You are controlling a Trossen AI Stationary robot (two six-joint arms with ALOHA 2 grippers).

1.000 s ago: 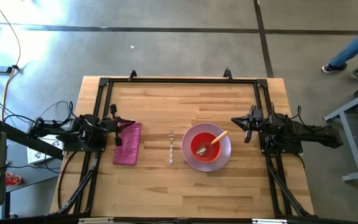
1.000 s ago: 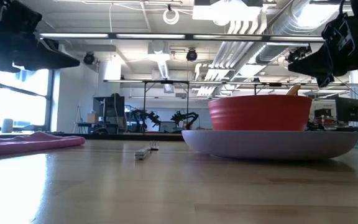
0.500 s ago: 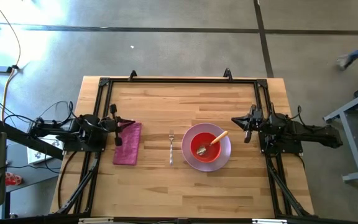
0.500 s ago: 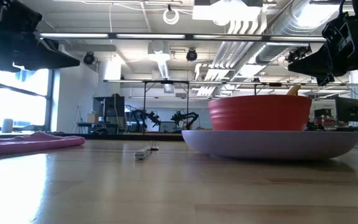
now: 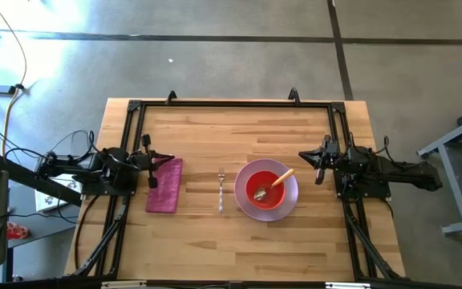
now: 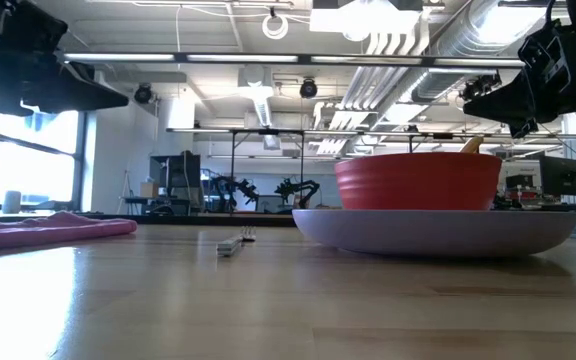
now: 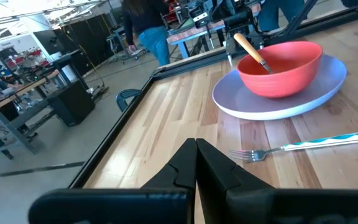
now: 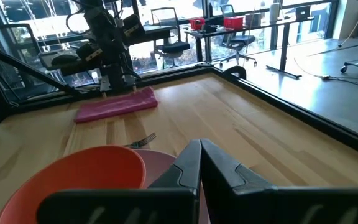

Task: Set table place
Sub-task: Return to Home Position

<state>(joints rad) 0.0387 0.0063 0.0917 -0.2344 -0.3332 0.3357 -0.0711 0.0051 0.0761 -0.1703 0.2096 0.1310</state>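
Observation:
The pale lilac plate [image 5: 290,199] lies right of the table's middle, with the red bowl [image 5: 266,186] on it. The wooden-handled spoon [image 5: 276,181] leans in the bowl, its handle on the rim. The silver fork [image 5: 220,189] lies left of the plate. The magenta napkin [image 5: 165,185] lies flat near the left side. My left gripper [image 5: 150,163] hovers shut over the napkin's far left corner. My right gripper [image 5: 320,160] hangs shut above the table, right of the plate. Both touch nothing.
The black metal frame [image 5: 231,104] borders the wooden table [image 5: 231,128]. Bare wood lies on the far half and along the near edge. Beyond the table in the wrist views stand desks, chairs and a person [image 7: 145,25].
Neither arm nor any table object has moved. Only a person walking past the table's far right corner has left the high view.

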